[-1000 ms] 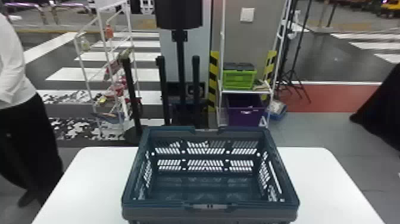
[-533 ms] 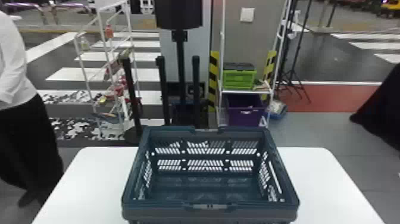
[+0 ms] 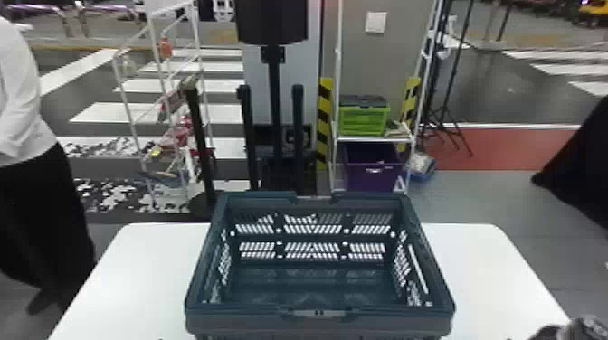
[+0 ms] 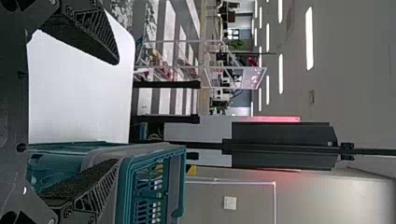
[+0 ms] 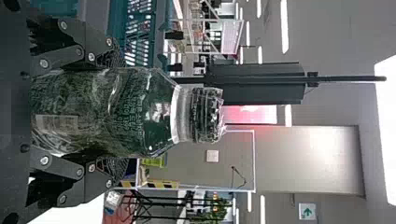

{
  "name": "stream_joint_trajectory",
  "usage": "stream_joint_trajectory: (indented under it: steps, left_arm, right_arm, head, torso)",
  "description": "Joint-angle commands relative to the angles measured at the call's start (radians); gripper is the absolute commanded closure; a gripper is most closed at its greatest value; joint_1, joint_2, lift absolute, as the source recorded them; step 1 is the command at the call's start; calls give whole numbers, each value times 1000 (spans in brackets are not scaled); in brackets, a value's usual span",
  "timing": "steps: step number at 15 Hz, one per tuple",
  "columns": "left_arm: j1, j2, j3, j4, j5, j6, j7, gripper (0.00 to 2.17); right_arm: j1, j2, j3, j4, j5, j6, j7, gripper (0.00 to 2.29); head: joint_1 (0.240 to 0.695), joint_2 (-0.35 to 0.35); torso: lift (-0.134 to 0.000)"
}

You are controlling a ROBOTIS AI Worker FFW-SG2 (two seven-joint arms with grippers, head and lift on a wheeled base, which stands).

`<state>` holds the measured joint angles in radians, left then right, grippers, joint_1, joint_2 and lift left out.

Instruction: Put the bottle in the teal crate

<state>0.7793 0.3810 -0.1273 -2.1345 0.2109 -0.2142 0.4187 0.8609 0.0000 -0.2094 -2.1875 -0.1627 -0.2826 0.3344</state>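
The teal crate (image 3: 319,318) stands upright on the white table, its inside bare. At the head view's lower right corner, beside the table's right part, a dark piece of my right gripper (image 3: 553,332) shows with the bottle's top (image 3: 588,327). In the right wrist view my right gripper (image 5: 116,112) is shut on the clear, dark-looking bottle (image 5: 159,109), one finger on each side, its capped end pointing away from the wrist. My left gripper (image 4: 116,112) is open and holds nothing; the crate (image 4: 177,186) lies beyond its lower finger in the left wrist view.
The white table (image 3: 135,280) extends on both sides of the crate. Behind it stand a dark post stand (image 3: 276,104), a wire rack (image 3: 158,90) and a shelf with green (image 3: 364,120) and purple (image 3: 373,174) crates. A person stands off the table's left side.
A dark piece of the right gripper and the bottle's top have come into the head view at the lower right corner. The crate has stayed in place.
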Motion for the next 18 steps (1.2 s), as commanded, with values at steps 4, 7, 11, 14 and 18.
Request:
stream_joint_trajectory:
  steps: [4,7,11,14,18]
  left_arm:
    - [-11,13,14,1,19,14,2,140]
    - [-17,13,25,11,30,17,2,140]
    - [-28,13,32,42,48,17,2,140]
    - [-38,12,32,59,54,17,2,140]
    - [-51,10,32,64,58,20,8,140]
  right_arm:
    - [-169,1,1,-84,19,254,0,2105]
    - [-315,-52,45,-100,40,487,0,2105]
    - [-572,-133,174,-94,111,892,0,2105]
    - [-741,-169,271,-67,126,1187,2,2105]
    - [-944,-158,392,37,129,1451,14,2105]
  head:
    - [499,0]
    - [499,0]
    - [499,0]
    - [499,0]
    - [499,0]
  torso:
    - [0]
    - [0]
    - [0]
    - [0]
    - [0]
